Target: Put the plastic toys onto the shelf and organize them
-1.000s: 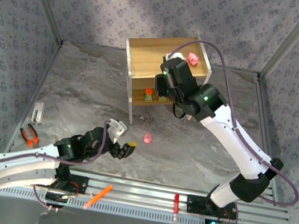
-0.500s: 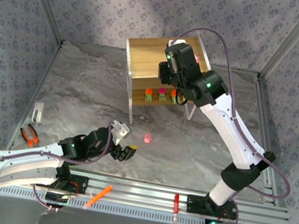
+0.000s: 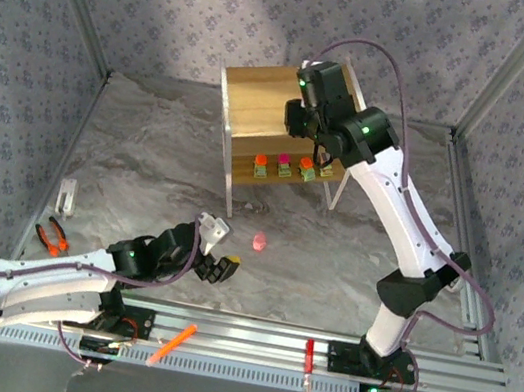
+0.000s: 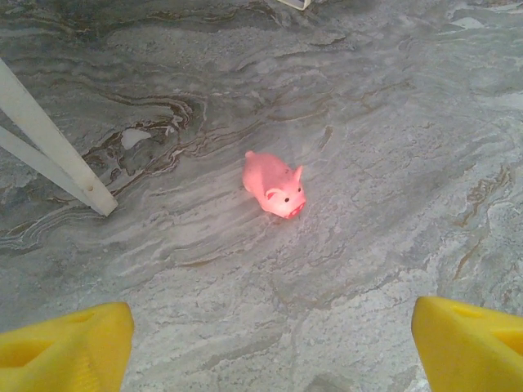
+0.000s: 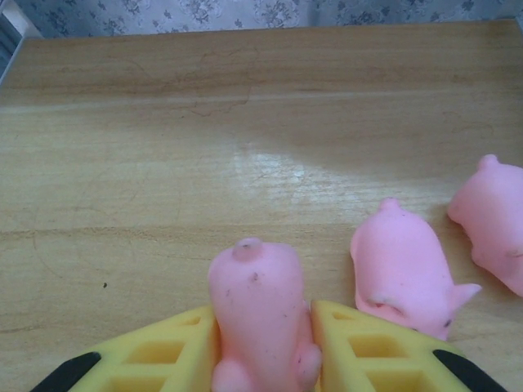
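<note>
On top of the shelf (image 5: 163, 122) lie two pink pigs (image 5: 404, 265).

In the right wrist view, the bottom edge cut off the small pink plastic pig (image 5: 257, 286) in the right end effector (image 5: 263, 314), and the right edge cut another pink pig (image 5: 494, 224). From above, the right arm (image 3: 403, 213) hid part of the light wooden two-tier shelf (image 3: 258, 104); the blocky toys (image 3: 284, 164) were too small for details.
</note>
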